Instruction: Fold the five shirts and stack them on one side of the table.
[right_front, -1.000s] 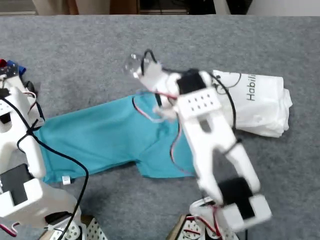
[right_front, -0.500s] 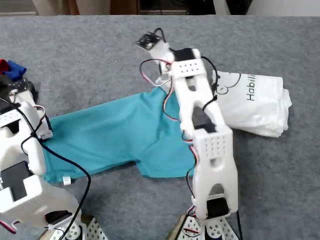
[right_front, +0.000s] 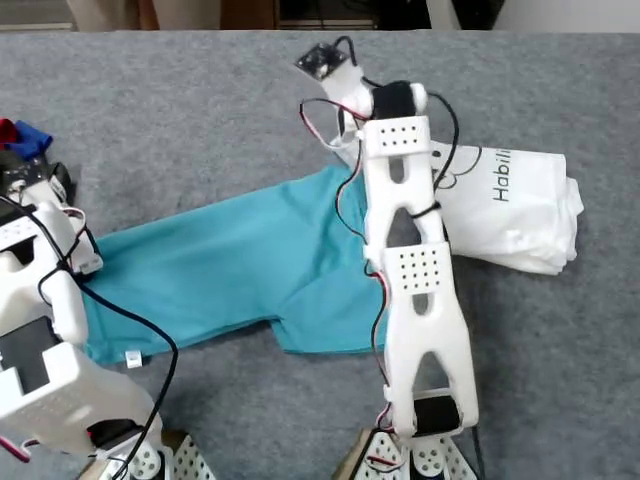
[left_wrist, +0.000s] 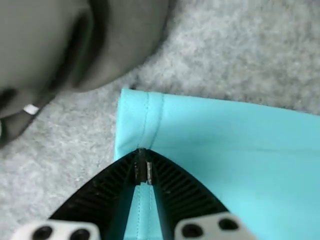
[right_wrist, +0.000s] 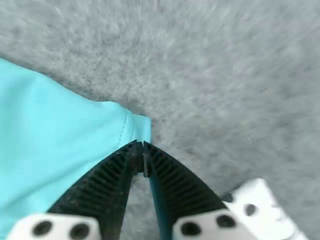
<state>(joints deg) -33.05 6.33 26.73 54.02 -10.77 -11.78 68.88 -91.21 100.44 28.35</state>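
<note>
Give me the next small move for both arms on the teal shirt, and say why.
Probably lay both held corners down on the far side, then open the right pincer to let go. The left pincer is shut on one corner of the teal shirt and the right pincer on another, beside the folded white shirt, while the cloth lies folded in half lengthwise on the table.

A teal shirt (right_front: 230, 270) lies folded in half lengthwise, stretched between the two pairs of jaws. One stitched hem corner is pinched in the left gripper (left_wrist: 142, 167), and the opposite corner is pinched in the right gripper (right_wrist: 140, 156). A folded white shirt (right_front: 520, 210) with dark print lies near the right jaws, well apart from the left ones.
</note>
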